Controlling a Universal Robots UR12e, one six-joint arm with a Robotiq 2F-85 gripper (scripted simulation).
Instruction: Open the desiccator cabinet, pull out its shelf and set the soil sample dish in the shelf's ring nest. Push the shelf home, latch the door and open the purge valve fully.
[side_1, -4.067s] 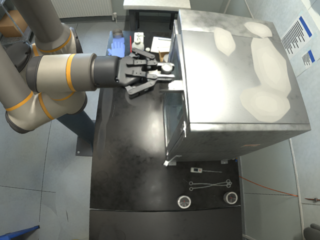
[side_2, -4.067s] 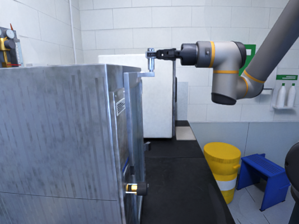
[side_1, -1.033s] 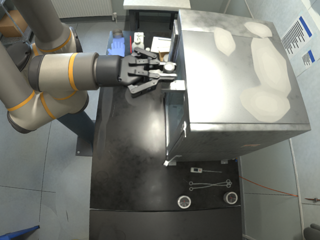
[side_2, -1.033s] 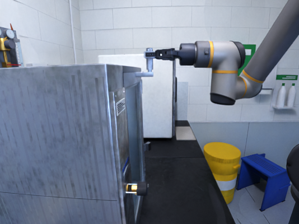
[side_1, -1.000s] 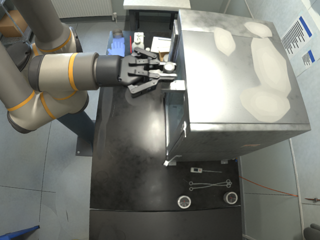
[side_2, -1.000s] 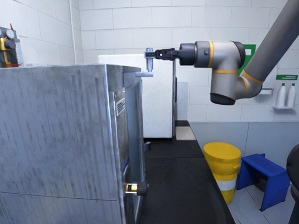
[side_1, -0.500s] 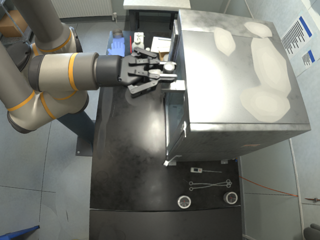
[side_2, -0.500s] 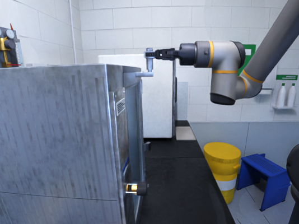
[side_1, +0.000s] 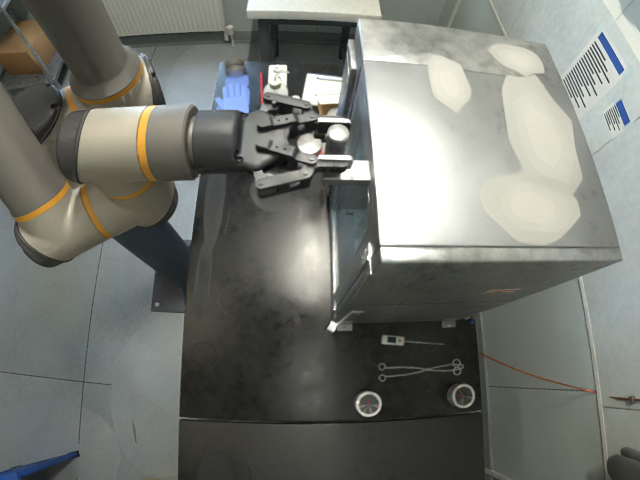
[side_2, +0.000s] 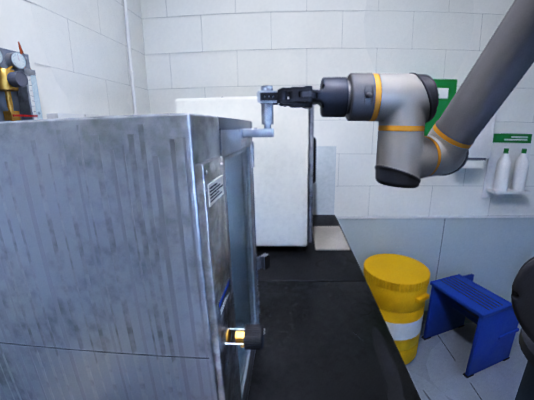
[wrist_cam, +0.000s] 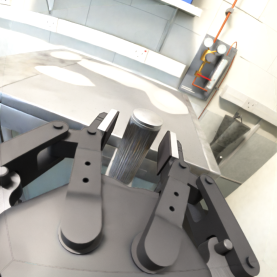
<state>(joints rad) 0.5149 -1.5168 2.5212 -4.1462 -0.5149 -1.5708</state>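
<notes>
The steel desiccator cabinet (side_1: 465, 170) stands on the right of the dark bench, its glass door (side_1: 349, 227) closed at the front. At the door's top edge a latch lever with an upright, ribbed metal handle (wrist_cam: 137, 144) sticks up above the cabinet top. My gripper (wrist_cam: 138, 134) is open around this handle (side_1: 337, 133) and holds nothing. From the second side camera the handle (side_2: 267, 112) stands vertical on its short arm. A black and brass knob (side_2: 245, 336) sits low on the cabinet's front. A round dish is in sight on the bench between the open fingers.
The cabinet's top edge lies right under the fingers. Behind the gripper lie a blue glove (side_1: 233, 96) and white boxes (side_1: 320, 88). At the bench's near end lie a thermometer (side_1: 408, 341), forceps (side_1: 421, 369) and two round gauges (side_1: 368, 403). A yellow bin (side_2: 397, 300) stands on the floor.
</notes>
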